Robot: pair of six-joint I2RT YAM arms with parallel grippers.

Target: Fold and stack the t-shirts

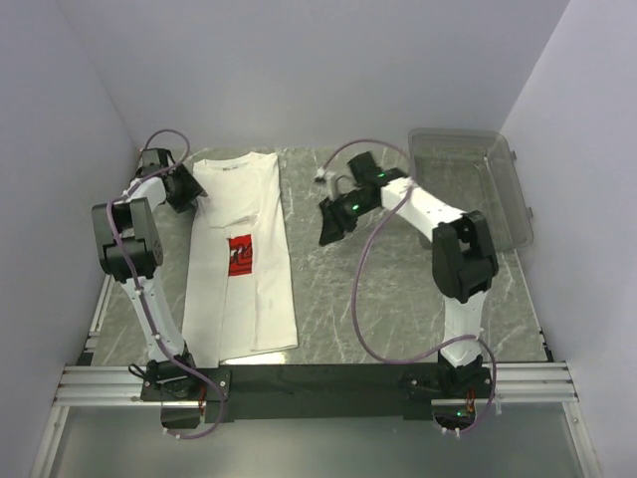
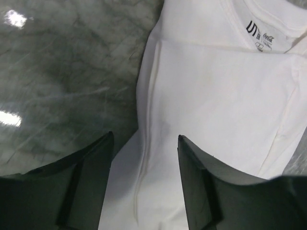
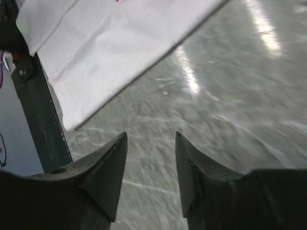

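The white t-shirt (image 1: 244, 254) lies flat on the left of the table, folded lengthwise into a long strip, collar at the far end, its red chest print (image 1: 239, 256) half showing. My left gripper (image 1: 191, 194) is open and empty at the shirt's far left edge; the left wrist view shows its jaws apart over the folded edge (image 2: 201, 96) below the collar label. My right gripper (image 1: 328, 227) is open and empty above bare table to the right of the shirt; the right wrist view shows the shirt's hem (image 3: 96, 48) ahead of it.
A clear grey plastic bin (image 1: 468, 184) stands at the back right. The table is grey marble (image 1: 398, 289). A dark rail (image 1: 328, 380) with the arm bases runs along the near edge. White walls close in left, back and right.
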